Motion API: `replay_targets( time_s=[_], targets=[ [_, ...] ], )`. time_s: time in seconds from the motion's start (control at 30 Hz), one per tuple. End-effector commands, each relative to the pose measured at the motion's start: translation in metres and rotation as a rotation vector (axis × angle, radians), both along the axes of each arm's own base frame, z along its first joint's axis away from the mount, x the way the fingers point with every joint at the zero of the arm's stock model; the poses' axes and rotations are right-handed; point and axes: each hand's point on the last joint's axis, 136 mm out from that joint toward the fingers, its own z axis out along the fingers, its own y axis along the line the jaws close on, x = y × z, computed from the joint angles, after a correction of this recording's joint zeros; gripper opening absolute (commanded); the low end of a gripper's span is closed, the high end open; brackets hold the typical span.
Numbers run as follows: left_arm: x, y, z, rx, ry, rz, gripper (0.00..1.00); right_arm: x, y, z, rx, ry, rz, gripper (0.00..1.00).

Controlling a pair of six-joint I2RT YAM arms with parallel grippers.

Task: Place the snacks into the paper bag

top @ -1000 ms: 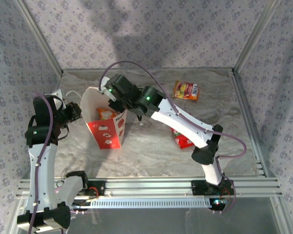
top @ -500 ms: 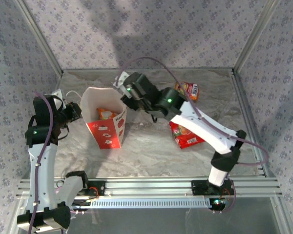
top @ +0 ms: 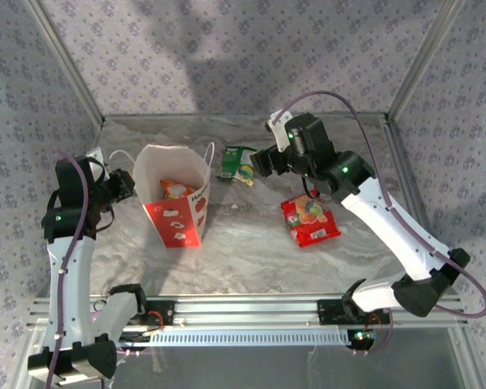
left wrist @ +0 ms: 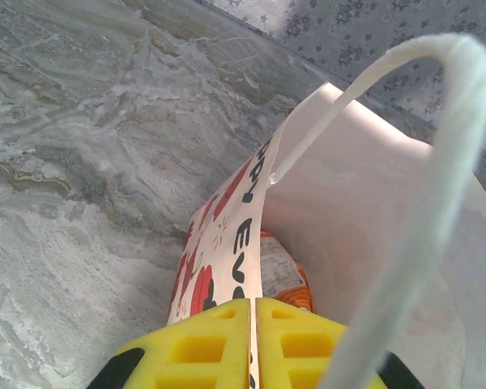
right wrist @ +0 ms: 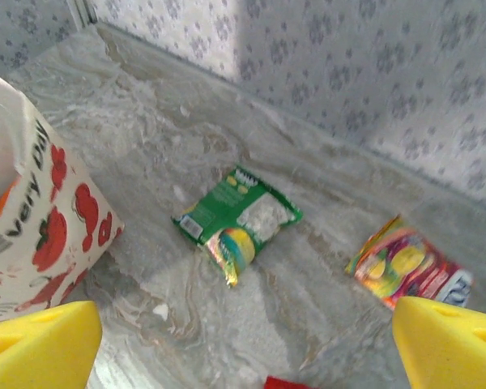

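Top view: table (top: 251,251), marbled grey. Bag (top: 178,223), upright and open-mouthed, left of centre, white above and red below; orange packet (top: 176,189) inside, low down. Left gripper (top: 123,183) at the bag's left rim, clamped on it. Green packet (top: 237,164) flat on the table just right of the bag, toward the far edge. Right gripper (top: 263,160) just right of the green packet, apart from it. Red packet (top: 310,220) flat, right of centre, its far end under the right arm. Left wrist view: left gripper (left wrist: 253,344), yellow fingers (left wrist: 198,352) pressed together with the bag's rim pinched between them. Bag (left wrist: 348,194) seen from its mouth, plain white inside, red prints and black lettering on the outer face. Handle (left wrist: 449,146), white cord, looped up close in front. Orange packet (left wrist: 282,279) at the bottom of the bag. Right wrist view: right gripper (right wrist: 243,344), yellow fingers (right wrist: 40,344) spread wide, nothing between them. Green packet (right wrist: 237,217) ahead, flat, clear of both fingers. Pink packet (right wrist: 405,267) further right, near the table's far edge. Bag (right wrist: 57,211) at the left, well apart from the green packet.
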Motion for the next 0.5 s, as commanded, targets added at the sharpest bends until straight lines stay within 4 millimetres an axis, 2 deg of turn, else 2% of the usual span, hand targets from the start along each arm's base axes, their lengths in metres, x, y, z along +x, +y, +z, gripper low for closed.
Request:
replay_targets(
  time_s=[0.0, 0.23, 0.37, 0.47],
  targets=[
    [0.0, 0.004, 0.016, 0.019, -0.032, 0.015, 0.1, -0.002, 0.016, -0.022, 0.143, 0.087, 0.069, 0.96],
    [0.001, 0.006, 0.01, 0.019, -0.017, 0.023, 0.1, 0.03, 0.005, -0.076, 0.183, 0.233, -0.018, 1.0],
    [0.001, 0.006, 0.007, 0.018, -0.009, 0.028, 0.1, 0.053, -0.001, -0.109, 0.204, 0.347, -0.104, 1.0],
    [0.002, 0.008, 0.005, 0.025, -0.003, 0.032, 0.1, 0.065, 0.0, -0.13, 0.215, 0.429, -0.121, 0.98]
  ],
)
